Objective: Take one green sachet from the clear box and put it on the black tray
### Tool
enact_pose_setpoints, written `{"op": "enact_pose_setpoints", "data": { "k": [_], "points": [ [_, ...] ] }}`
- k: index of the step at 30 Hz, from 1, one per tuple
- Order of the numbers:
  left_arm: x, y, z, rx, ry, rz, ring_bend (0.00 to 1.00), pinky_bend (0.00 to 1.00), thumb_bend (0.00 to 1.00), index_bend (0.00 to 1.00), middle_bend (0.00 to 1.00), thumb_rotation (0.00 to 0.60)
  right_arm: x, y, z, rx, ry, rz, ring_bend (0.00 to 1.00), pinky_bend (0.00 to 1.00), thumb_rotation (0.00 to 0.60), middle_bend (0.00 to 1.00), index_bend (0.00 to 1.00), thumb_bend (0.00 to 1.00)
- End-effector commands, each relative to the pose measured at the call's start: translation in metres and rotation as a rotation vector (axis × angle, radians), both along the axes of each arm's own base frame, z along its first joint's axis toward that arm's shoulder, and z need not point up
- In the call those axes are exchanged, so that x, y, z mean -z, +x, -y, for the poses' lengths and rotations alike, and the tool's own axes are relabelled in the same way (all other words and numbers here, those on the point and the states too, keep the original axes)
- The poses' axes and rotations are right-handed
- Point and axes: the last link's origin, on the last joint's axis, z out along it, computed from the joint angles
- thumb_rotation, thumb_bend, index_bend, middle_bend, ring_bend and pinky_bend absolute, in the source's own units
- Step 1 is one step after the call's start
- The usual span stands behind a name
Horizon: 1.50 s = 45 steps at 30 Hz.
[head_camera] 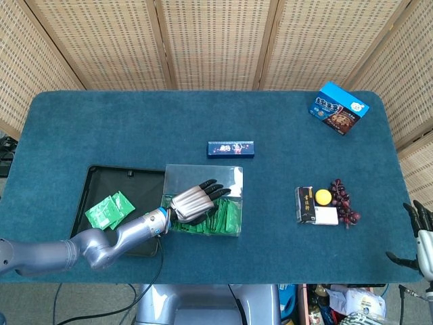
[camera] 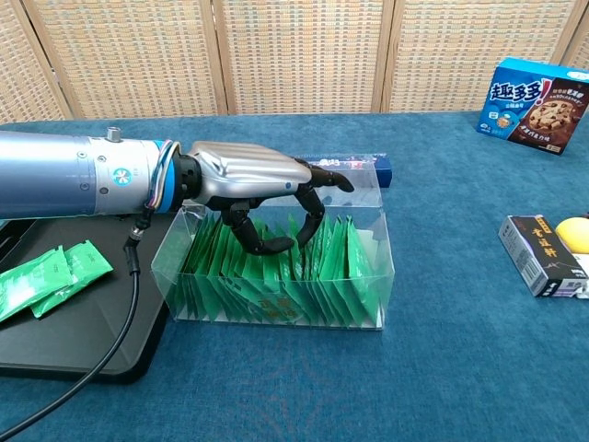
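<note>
The clear box (head_camera: 203, 173) (camera: 370, 221) stands right of the black tray (head_camera: 101, 180) (camera: 74, 343), packed with upright green sachets (head_camera: 224, 219) (camera: 276, 287). My left hand (head_camera: 193, 202) (camera: 250, 175) reaches over the box's left wall, thumb and fingers curled down among the sachet tops. Thumb tip and a fingertip nearly meet; whether a sachet is pinched between them is hidden. Two green sachets (head_camera: 108, 210) (camera: 48, 276) lie on the tray. My right hand (head_camera: 421, 235) hangs at the table's right edge, fingers spread and holding nothing.
A narrow dark blue box (head_camera: 231, 149) (camera: 382, 167) lies just behind the clear box. A black packet (head_camera: 306, 204) (camera: 539, 254) with a yellow item and grapes (head_camera: 344, 202) sits to the right. A blue cookie box (head_camera: 339, 108) (camera: 536, 103) stands far right.
</note>
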Motion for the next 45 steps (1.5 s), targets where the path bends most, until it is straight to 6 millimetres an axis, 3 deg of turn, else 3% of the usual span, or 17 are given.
{"op": "enact_pose_setpoints", "data": {
  "k": [1,11,32,45],
  "points": [
    [0.0,0.0,0.0,0.0,0.001,0.001,0.0,0.0,0.53,0.58,0.0,0.6,0.0,0.0,0.0,0.0,0.0,0.0,0.0,0.0,0.6,0.0,0.0,0.0],
    [-0.006,0.004,-0.003,-0.002,0.016,0.028,0.0,0.0,0.53,0.59,0.0,0.6,0.0,0.0,0.0,0.0,0.002,0.0,0.0,0.0,0.6,0.0,0.0,0.0],
    [-0.043,0.022,-0.008,-0.005,0.069,0.134,0.0,0.0,0.53,0.61,0.0,0.6,0.0,0.003,-0.001,-0.009,-0.001,0.0,0.0,0.0,0.6,0.0,0.0,0.0],
    [-0.086,0.028,-0.016,-0.015,0.149,0.224,0.0,0.0,0.53,0.62,0.0,0.6,0.001,0.005,-0.002,-0.018,0.002,0.0,0.0,0.0,0.6,0.0,0.0,0.0]
  ]
}}
